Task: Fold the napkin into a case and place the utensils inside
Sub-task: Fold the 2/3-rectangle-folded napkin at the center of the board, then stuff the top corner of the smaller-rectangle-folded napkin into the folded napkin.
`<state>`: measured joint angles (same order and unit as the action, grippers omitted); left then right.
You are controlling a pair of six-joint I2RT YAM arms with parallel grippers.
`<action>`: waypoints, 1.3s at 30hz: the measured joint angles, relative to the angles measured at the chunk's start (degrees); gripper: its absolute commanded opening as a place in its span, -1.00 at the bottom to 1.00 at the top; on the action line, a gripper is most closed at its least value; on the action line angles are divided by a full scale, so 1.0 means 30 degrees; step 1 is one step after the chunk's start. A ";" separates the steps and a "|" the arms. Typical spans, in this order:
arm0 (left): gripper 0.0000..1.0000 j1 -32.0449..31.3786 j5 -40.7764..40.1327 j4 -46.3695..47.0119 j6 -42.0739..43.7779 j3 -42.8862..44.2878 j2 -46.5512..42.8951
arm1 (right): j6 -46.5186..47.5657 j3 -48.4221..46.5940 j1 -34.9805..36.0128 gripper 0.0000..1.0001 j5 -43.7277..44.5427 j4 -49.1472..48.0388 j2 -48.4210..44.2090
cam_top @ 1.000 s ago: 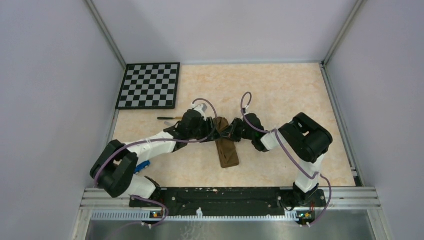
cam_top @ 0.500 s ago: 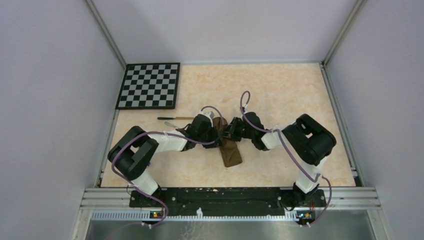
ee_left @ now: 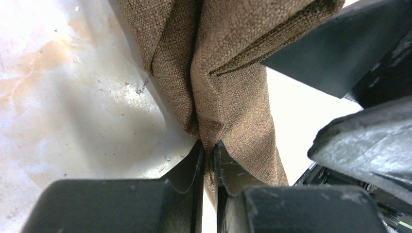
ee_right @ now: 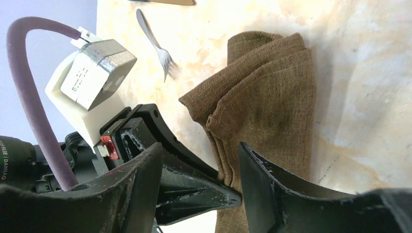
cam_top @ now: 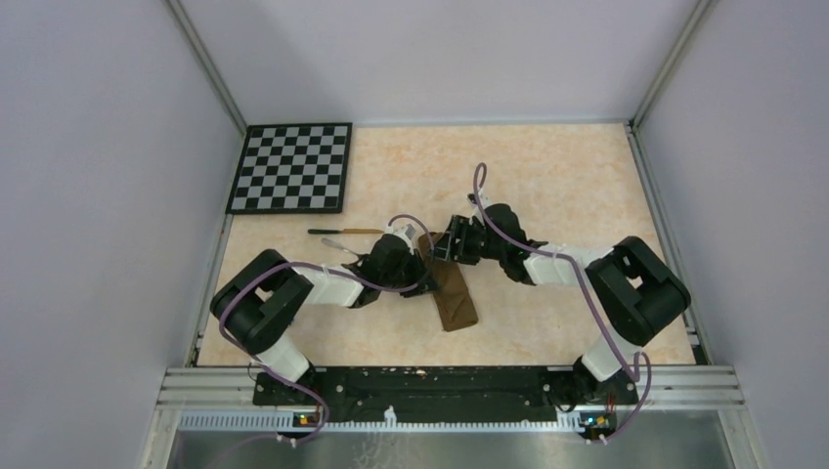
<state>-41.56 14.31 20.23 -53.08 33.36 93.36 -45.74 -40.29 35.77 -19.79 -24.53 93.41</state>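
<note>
Both the knife [cam_top: 344, 232] and the fork [ee_right: 154, 43] lie bare on the table [cam_top: 547, 176], left of the case [cam_top: 456, 299]; the case, a narrow brown cloth pouch, lies mid-table, slanting toward the near edge; the left gripper [ee_left: 209, 151] is clenched on its left edge, about midway along; the right gripper [ee_right: 197, 160] hangs just beside, fingers spread, holding nothing.

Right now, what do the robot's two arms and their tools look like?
Both the left arm and right arm have bulky black joints joined by white links, with a purple cable looping along each. The left tool and right tool have matte black, scuffed wedge-shaped fingers. A white block wrapped in grey tape sits at the left wrist.
</note>
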 measured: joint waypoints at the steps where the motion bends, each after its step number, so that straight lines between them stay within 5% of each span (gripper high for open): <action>1: -0.77 -0.0015 -0.0044 -0.0015 -0.0007 0.0007 -0.0007 | 0.0291 -0.0204 -0.0015 0.16 0.0022 0.0270 0.0022; 14: -0.80 -0.0335 -0.0743 -0.0328 -0.0117 0.0036 -0.0211 | 0.1923 -0.2361 0.0146 -0.15 0.1297 0.2499 0.1049; 18: -0.78 -0.0415 -0.0889 -0.0401 -0.0124 0.0066 -0.0219 | 0.1967 -0.2579 0.0306 -0.58 0.1953 0.2907 0.1071; 20: -0.72 -0.0488 -0.1013 -0.0481 -0.0117 0.0087 -0.0270 | 0.2033 -0.2623 0.0386 -0.99 0.2164 0.2907 0.1093; 29: 0.62 -0.0656 -0.2353 -0.3876 0.0889 0.0087 -0.3541 | 0.1938 -0.2623 0.0415 -1.00 0.2419 0.2943 0.1100; 31: 0.59 -0.0546 -0.3388 -0.4969 0.1530 0.0168 -0.5384 | 0.1880 -0.2579 0.0372 -1.00 0.2361 0.2892 0.1100; 34: 0.29 -0.0051 -0.5020 -0.6040 0.2681 0.0918 -0.6907 | 0.1719 -0.2433 0.0248 -1.00 0.2135 0.2674 0.1093; 39: -0.19 0.0452 -0.7111 -0.6870 0.4583 0.3067 -0.5632 | 0.1188 -0.1909 -0.0168 -1.00 0.1421 0.2025 0.1086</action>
<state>-40.21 -7.03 -0.38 -39.33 42.57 76.47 -42.17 -46.02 35.27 -15.53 -18.46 96.66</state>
